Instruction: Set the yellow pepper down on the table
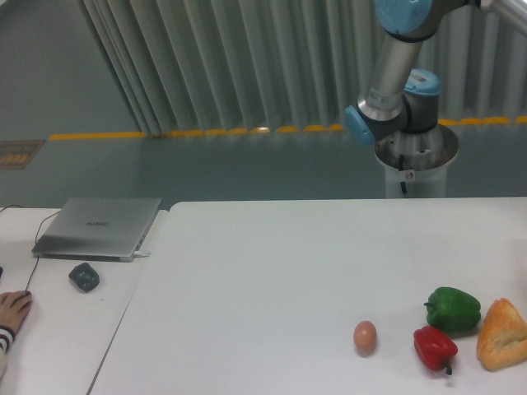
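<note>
The worktop point(272, 271) looks smooth, matt white. The green pepper point(453, 309) and red pepper point(434, 346) have glossy skins. The egg point(365, 335) appears matt and smooth, the bread point(503, 333) rough-crusted. The laptop point(99, 226) shows brushed silver metal. The arm point(399, 74) has shiny metal tubing with blue plastic caps.
</note>
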Tool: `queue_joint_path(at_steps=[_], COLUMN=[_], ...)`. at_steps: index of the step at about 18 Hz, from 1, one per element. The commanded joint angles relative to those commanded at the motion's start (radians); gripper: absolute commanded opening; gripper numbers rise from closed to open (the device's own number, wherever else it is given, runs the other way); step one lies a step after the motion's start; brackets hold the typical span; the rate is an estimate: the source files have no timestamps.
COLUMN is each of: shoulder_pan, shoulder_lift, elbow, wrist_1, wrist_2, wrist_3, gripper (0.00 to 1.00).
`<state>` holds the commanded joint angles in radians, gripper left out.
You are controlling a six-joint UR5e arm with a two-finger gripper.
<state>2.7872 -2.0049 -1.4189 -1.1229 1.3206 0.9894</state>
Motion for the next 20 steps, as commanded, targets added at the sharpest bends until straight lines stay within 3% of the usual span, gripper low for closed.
queue_joint_path(at_steps=[5, 14, 20], shoulder_pan=[0.015, 0.037, 0.028], shoulder_lift=[-0.017, -0.021, -0.023], elbow=[0.005, 0.006, 0.015], wrist_1=[0.002, -0.006, -0.011], wrist_2=[0.071, 0.086, 0.212], wrist_3=[0.017, 0.049, 0.055], gripper=[1.00, 1.00, 1.00])
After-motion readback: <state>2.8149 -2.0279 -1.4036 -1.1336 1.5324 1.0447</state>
